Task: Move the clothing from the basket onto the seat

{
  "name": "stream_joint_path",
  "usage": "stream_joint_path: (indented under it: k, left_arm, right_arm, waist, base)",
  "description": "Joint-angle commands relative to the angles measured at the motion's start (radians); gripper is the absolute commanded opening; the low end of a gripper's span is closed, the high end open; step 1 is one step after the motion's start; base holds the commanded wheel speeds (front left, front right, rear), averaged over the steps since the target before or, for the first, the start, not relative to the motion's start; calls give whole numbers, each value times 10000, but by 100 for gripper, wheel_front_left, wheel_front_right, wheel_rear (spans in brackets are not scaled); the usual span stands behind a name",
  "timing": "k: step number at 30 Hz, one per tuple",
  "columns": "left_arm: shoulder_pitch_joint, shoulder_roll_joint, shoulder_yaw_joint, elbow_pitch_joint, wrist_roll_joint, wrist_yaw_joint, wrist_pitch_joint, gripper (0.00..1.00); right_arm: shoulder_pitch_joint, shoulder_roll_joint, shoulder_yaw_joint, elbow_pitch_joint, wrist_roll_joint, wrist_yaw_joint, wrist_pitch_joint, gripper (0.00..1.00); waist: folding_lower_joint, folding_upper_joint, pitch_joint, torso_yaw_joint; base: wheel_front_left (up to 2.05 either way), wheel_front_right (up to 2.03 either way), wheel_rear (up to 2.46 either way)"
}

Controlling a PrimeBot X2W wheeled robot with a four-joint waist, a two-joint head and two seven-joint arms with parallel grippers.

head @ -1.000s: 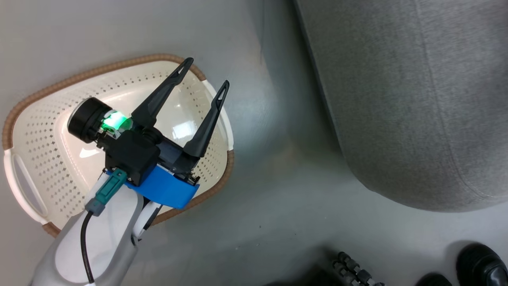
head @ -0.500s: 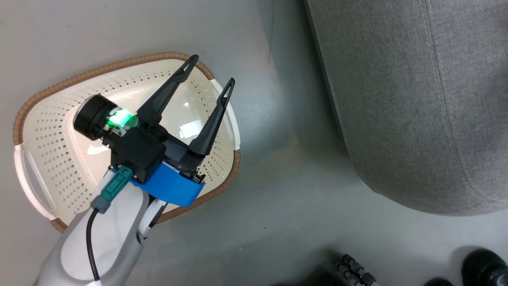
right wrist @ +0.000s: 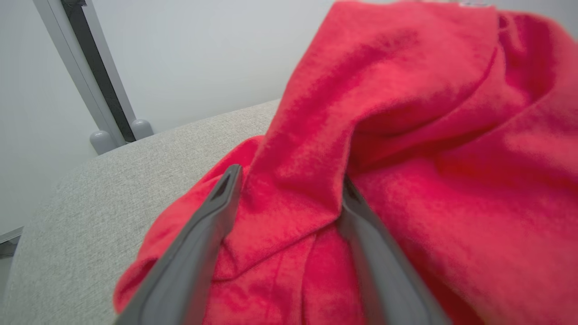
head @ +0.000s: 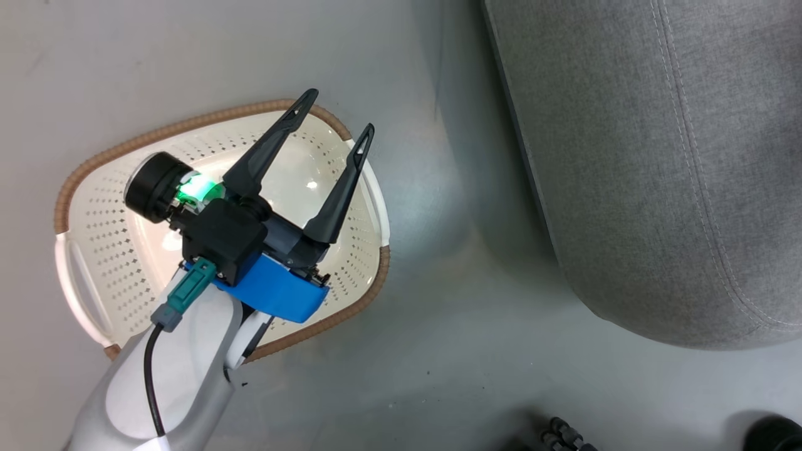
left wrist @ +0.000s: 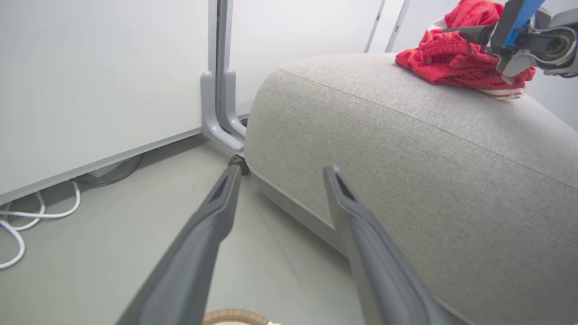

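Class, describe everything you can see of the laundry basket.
The laundry basket is oval, cream plastic with perforated walls, a brown woven-look rim and white handles at both ends. It stands upright on the grey floor, left of the grey sofa and apart from it. What shows of its glossy bottom is bare. The open left end effector hangs above it.

Red clothing (right wrist: 406, 135) on grey seat (right wrist: 113, 189), jaws spread around fold

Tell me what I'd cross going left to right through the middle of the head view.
basket → floor → seat
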Motion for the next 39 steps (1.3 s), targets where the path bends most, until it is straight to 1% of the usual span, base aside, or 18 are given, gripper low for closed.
stream_joint_path:
  k: [1,5,11,18,24,30,39]
  left_arm:
    - [30,-71,72,-6,-36,-9,-48,100]
    - [184,-345,106,105,-78,-10,-48,100]
    - [600,-824,268,256,-210,-26,-48,100]
    - [1384,-1345,500,543,-466,-32,-47,100]
    - [2313,-1624,955,801,-715,-32,-48,100]
    - [3204,-1866,1387,1102,-909,-33,-47,100]
    - [4117,-2036,2198,1629,-979,-34,-41,100]
  right_arm:
    - [190,-107,22,7,-85,1,-46,100]
    - [536,-236,98,25,-138,1,-47,100]
    - [1454,-463,611,-272,-252,1,-44,100]
    - [3070,-602,1085,-1070,85,1,-34,100]
    - [4773,-301,1410,-2035,553,1,128,100]
    - [6612,199,1487,-3428,761,1,516,100]
    - [8851,1049,1564,-5599,242,1,1233,100]
  waist:
    - [-1,-1,-146,104]
    - [-1,-1,-646,345]
    - [-1,-1,-1686,766]
    - [-1,-1,-3139,1270]
    - [-1,-1,-4411,1535]
    - [-1,-1,-5550,1864]
    - [-1,-1,-6779,2344]
  base:
    - [0,0,0]
    - [0,0,0]
    - [0,0,0]
    - [0,0,0]
    - [0,0,0]
    - [0,0,0]
    - [0,0,0]
